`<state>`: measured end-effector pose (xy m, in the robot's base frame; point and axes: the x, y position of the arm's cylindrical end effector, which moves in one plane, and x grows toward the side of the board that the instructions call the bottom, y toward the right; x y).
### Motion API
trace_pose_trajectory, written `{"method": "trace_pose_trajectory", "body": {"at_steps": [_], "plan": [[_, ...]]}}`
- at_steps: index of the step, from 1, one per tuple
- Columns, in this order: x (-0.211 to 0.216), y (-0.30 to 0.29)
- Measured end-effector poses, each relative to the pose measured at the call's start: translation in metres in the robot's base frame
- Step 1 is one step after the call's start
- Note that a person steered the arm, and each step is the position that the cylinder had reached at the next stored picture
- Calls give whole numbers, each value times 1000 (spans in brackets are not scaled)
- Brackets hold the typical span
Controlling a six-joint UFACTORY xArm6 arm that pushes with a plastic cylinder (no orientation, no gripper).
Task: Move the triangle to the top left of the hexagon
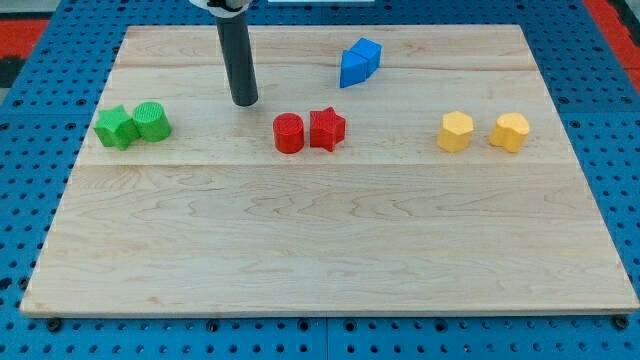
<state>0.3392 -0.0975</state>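
Note:
My tip [244, 101] rests on the wooden board [320, 260] in the upper left part, apart from all blocks. The blue triangle [350, 71] lies near the view's top, right of the tip, touching a second blue block [368, 52] behind it. The yellow hexagon [456, 131] sits at the right, well below and right of the triangle. Next to it on the right is another yellow block [510, 131], whose shape I cannot make out.
A green star [116, 127] and a green cylinder [152, 121] touch at the left. A red cylinder [289, 133] and a red star [327, 129] sit side by side in the middle, below and right of the tip.

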Motion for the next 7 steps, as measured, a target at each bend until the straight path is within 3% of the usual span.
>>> {"method": "trace_pose_trajectory", "body": {"at_steps": [6,7], "plan": [[-6,-6],[-22,19]]}}
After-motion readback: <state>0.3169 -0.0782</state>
